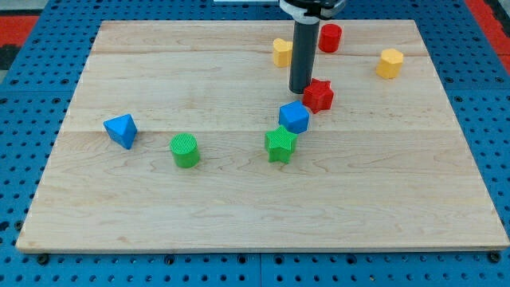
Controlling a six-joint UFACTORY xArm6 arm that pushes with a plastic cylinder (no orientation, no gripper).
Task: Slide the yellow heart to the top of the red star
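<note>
Yellow, the heart (282,52) sat on the far tabletop (159,207), just left of our rod. Our tip (300,89) rested beside the red star (319,95); no hand existed. We judged circling left, then nudging rightward gently, wisest.

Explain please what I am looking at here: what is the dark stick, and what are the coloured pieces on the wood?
There is one picture, from a single camera looking down at a wooden board. The dark stick is the end of a robot arm; it holds nothing and only pushes. My tip rests beside the red star, on its left in the view. The yellow heart sits above, partly behind the rod. Also there: a red cylinder, a yellow block, a blue cube, a green star, a green cylinder and a blue block.
</note>
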